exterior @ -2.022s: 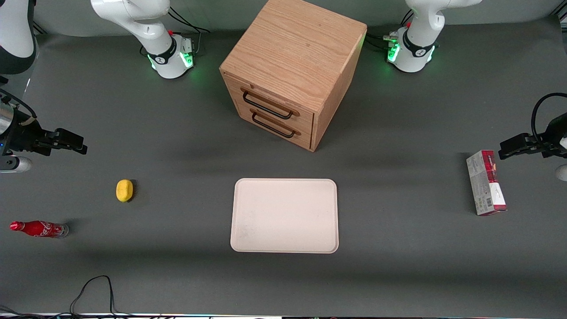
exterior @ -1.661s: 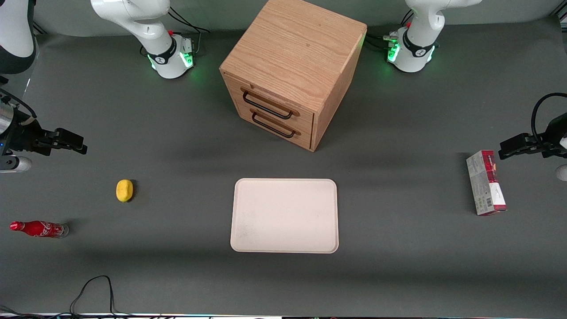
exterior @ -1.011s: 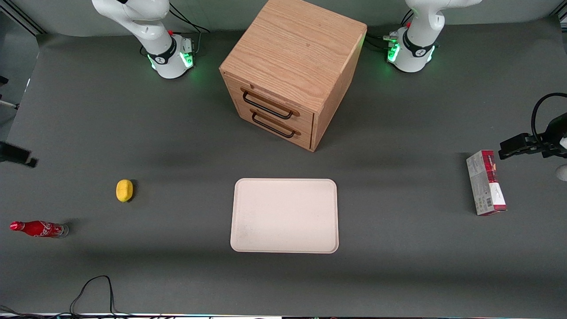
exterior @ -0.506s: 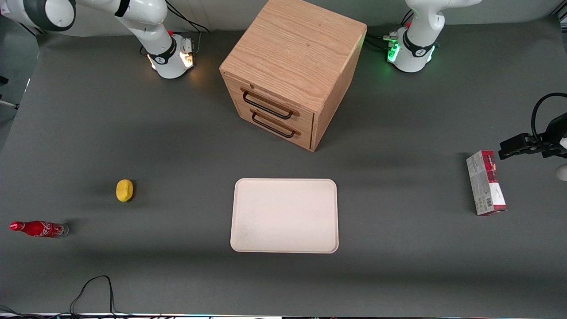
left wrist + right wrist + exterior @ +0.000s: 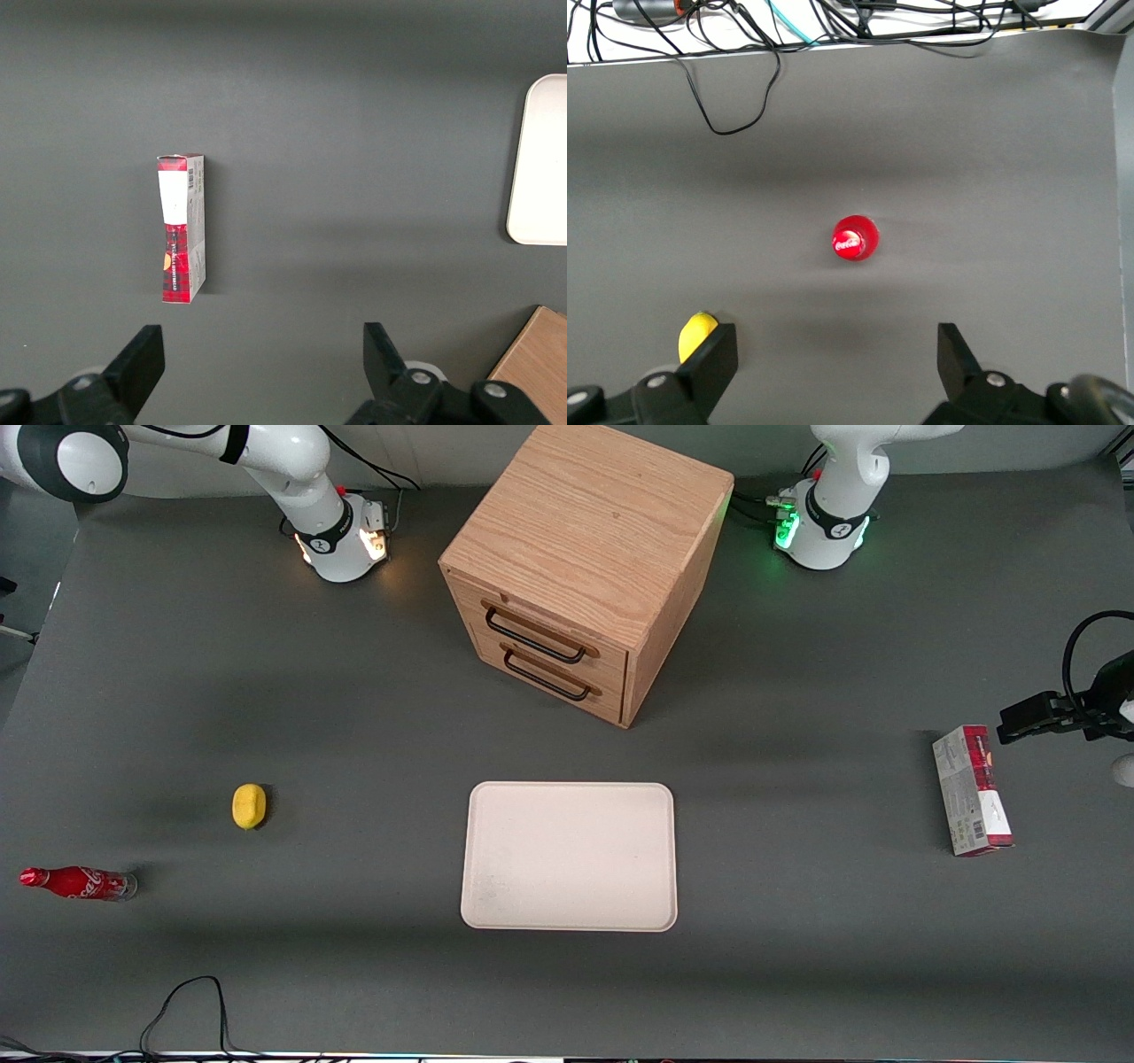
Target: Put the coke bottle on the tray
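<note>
Coke bottle [image 5: 856, 238] stands upright on the table near the lemon [image 5: 696, 335], well apart from the tray [image 5: 569, 856], with the wide-open, empty gripper [image 5: 836, 354] above it, so the approach is underway and descending to grasp comes next.

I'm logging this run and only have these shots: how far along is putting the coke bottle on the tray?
Nothing is done yet: the coke bottle stands on the table, toward the working arm's end, and the tray is bare. In hand: the open gripper hangs high above the bottle. Left: descend, grasp, carry, set down.
</note>
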